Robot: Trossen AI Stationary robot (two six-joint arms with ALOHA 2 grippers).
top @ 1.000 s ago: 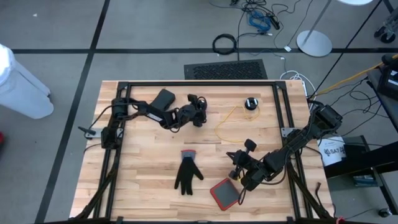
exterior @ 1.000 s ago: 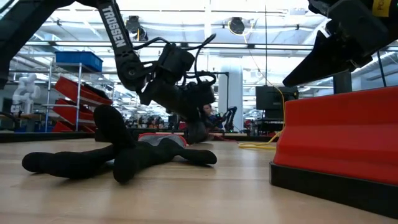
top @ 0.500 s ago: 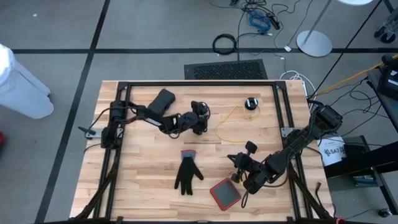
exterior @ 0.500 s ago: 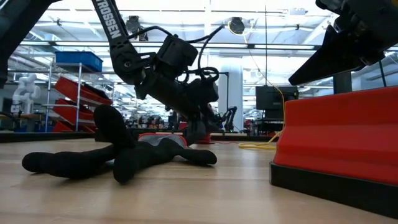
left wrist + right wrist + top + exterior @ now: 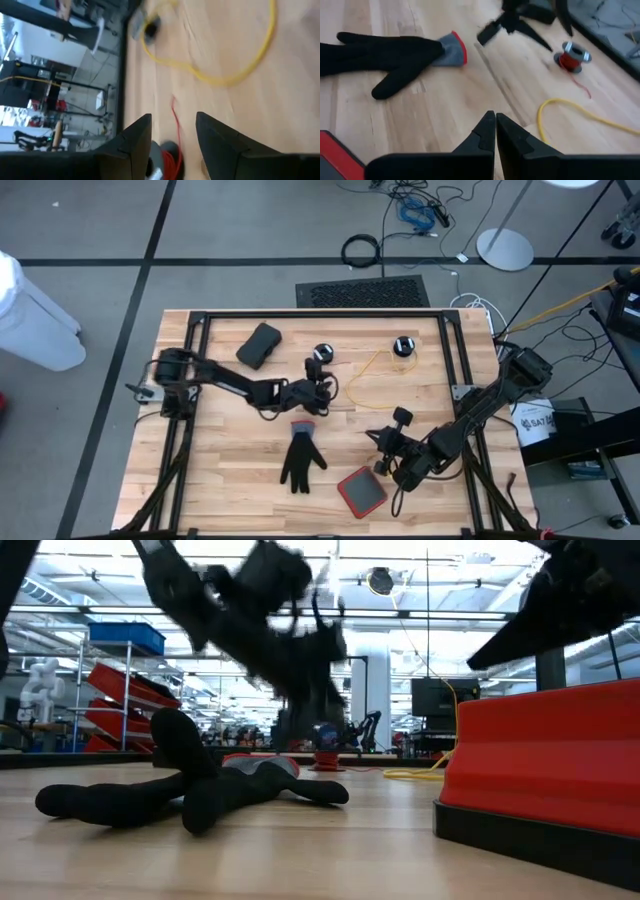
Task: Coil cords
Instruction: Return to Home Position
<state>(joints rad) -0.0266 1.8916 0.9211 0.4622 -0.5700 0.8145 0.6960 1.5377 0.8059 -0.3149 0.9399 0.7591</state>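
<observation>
- Found the left claw point(image 5: 173, 120) part open and empty, low over the tabletop point(image 5: 230, 470), just beside the spool point(image 5: 322, 353) wound with the red cord point(image 5: 568, 60).
- Found the right claw point(image 5: 495, 120) pinched narrow on nothing, near the red case point(image 5: 360, 490) and the glove point(image 5: 300, 458), well apart from the spool.
- Noted a short red tail lying loose off the spool, close in front of the left claw's open fingers point(image 5: 140, 132).
- Judged that tail the chief hazard: turns likely pulled off, or the spool tipped, by a finger dragging across it on the way out.
- Reckoned the spool light and free on the wood, so easily sent rolling by a brush from the left wrist, perhaps into the yellow cord point(image 5: 272, 22).
- Saw the yellow cord lying in a wide open loop, joined to its puck point(image 5: 403, 346) near the far edge of the tabletop and not wound at all.
- Judged the job unfinished on that cord, and a retreat of both arms now likely to leave it so.
- Flagged the loop as a snag risk for either arm crossing the middle of the tabletop, with the puck then dragged along.
- Considered a lesser risk on the right: the red case or the glove nudged by a low swing of that arm.
</observation>
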